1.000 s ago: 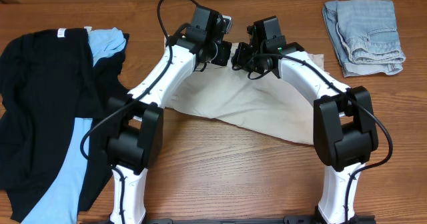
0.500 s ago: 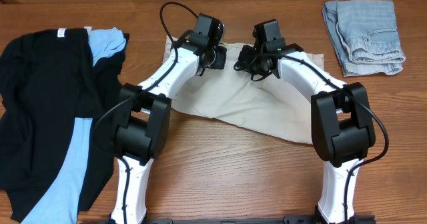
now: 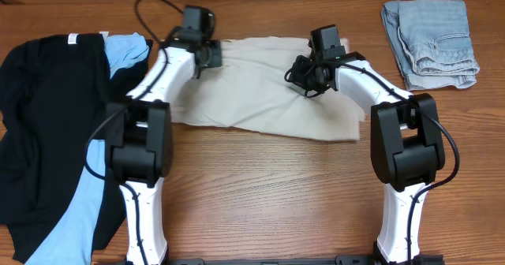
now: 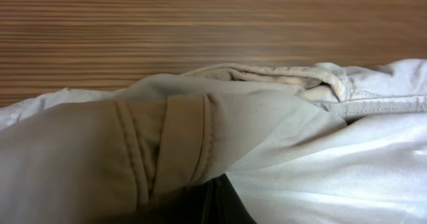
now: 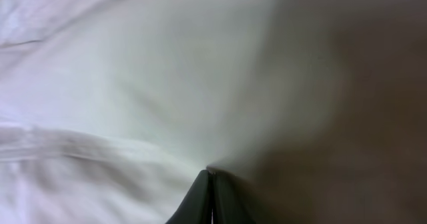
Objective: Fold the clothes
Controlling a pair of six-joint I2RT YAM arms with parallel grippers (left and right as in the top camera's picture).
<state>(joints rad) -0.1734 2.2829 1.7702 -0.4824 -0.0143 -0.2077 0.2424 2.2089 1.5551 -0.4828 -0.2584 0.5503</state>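
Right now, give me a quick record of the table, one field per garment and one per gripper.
khaki shorts: spread across the middle of the table, held at the far edge
left gripper: shut on the khaki shorts at the waistband, by a belt loop
right gripper: shut on the khaki shorts' fabric
black garment: loose heap on the left arm's side
light-blue shirt: unfolded, partly under the black garment
denim shorts: folded, far right corner, apart from the rest
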